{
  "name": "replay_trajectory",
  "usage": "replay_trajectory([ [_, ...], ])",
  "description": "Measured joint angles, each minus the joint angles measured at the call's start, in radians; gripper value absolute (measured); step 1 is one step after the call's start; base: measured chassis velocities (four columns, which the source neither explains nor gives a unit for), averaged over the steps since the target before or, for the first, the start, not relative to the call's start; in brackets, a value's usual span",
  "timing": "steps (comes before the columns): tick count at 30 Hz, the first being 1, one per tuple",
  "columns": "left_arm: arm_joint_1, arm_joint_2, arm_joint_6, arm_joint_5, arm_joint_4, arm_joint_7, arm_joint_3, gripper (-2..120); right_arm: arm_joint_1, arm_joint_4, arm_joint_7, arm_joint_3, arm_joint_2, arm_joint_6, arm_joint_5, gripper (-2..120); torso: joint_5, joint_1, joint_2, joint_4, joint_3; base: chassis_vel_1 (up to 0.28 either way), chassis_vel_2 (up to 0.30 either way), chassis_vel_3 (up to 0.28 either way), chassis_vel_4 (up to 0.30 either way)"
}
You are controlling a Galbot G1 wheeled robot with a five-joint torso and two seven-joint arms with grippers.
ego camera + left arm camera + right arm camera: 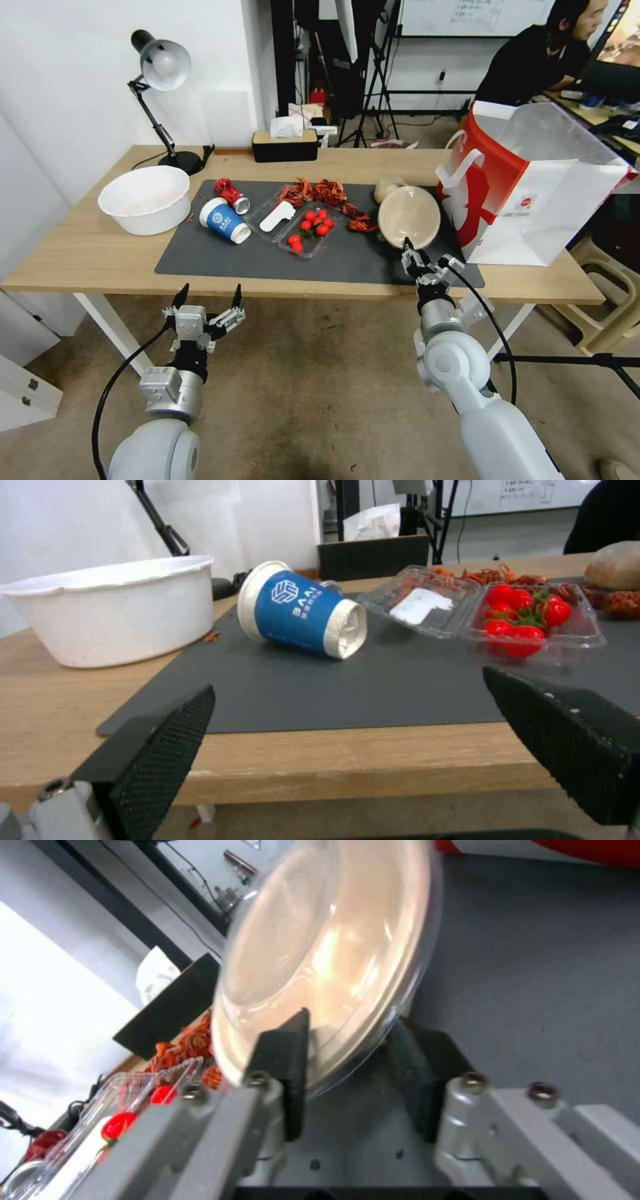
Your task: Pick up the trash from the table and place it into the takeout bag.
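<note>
The right pincer [408, 252] is reaching over the desk's [80, 253] front edge onto the dark mat [267, 260], its fingers [288, 1060] closing on the near rim of the beige round bowl [409, 216], which is wearing a clear lid and tilting up on that rim. The bowl is sitting just beside the takeout bag [527, 193], a white bag with red panels, flat white handles and a small red round logo whose writing is too small to read. The bag is standing open on the desk's right end.

The left pincer [208, 308] is hovering in front of the desk, a little above the height of its top, with its fingers spread wide apart and holding nothing. Straight ahead of it a blue paper cup [300, 611] is lying on its side on the mat, showing a white geometric logo and white lettering that reads "BAAI". A crushed red can [230, 193] is lying just behind the cup. A clear tray of cherry tomatoes [530, 617] is resting to the cup's right, and a white basin [145, 198] is standing off the mat to its left.
</note>
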Motion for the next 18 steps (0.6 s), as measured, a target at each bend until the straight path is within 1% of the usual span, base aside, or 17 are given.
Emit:
replay_trajectory([
  [1,0.000,0.000,0.000,0.000,0.000,0.000,0.000,100,-0.001,0.000,0.000,0.000,0.000,0.000,0.000,24,-0.0001,0.000,0.000,0.0000,0.000,0.000,0.000,0.000,0.000],
  [3,0.000,0.000,-0.001,0.000,0.000,0.000,0.000,100,-0.002,0.001,0.000,0.000,0.001,0.000,-0.001,24,0.0000,0.000,0.000,0.0000,0.000,0.000,0.000,0.000,0.000],
  [4,0.001,0.000,-0.001,0.000,0.000,0.000,0.000,100,-0.003,0.001,0.000,0.000,0.001,0.000,-0.001,15,0.0000,0.000,0.000,0.0000,0.000,0.000,0.000,0.000,0.000],
  [5,0.001,0.000,-0.001,0.000,0.000,0.000,0.000,100,-0.004,0.002,0.000,0.000,0.002,0.000,-0.002,14,0.0000,0.000,0.000,0.0001,0.000,0.000,0.000,0.000,0.000],
  [6,0.001,0.000,-0.002,0.000,0.000,0.000,0.000,100,-0.006,0.002,0.000,0.000,0.003,0.000,-0.003,10,-0.0001,0.000,0.000,0.0000,0.000,0.000,0.000,0.000,0.000],
  [7,0.001,0.000,-0.002,0.000,0.000,0.000,0.000,100,-0.006,0.002,0.000,0.000,0.003,0.000,-0.003,10,-0.0001,0.000,0.000,0.0000,0.000,0.000,0.000,0.000,0.000],
  [8,0.002,0.000,-0.003,0.000,0.000,0.000,0.000,100,-0.009,0.004,0.000,0.000,0.006,0.000,-0.004,5,-0.0001,0.000,0.000,0.0001,0.000,0.000,0.000,0.000,0.000],
  [10,0.002,0.000,-0.004,0.000,0.000,0.000,0.000,100,-0.010,0.005,0.000,0.000,0.006,0.000,-0.005,4,-0.0001,0.000,0.000,0.0001,0.000,0.000,0.000,0.000,0.000],
  [11,0.003,0.001,-0.006,0.000,-0.001,0.000,0.000,100,-0.016,0.007,0.000,0.001,0.010,0.001,-0.007,0,0.0000,0.000,0.000,0.0001,0.000,0.000,0.000,0.000,0.000],
  [18,0.006,0.001,-0.013,0.000,0.000,0.000,-0.001,100,-0.033,0.024,-0.003,0.006,0.013,0.004,-0.010,0,0.0000,0.000,0.000,0.0000,0.000,0.000,0.000,0.000,0.000],
])
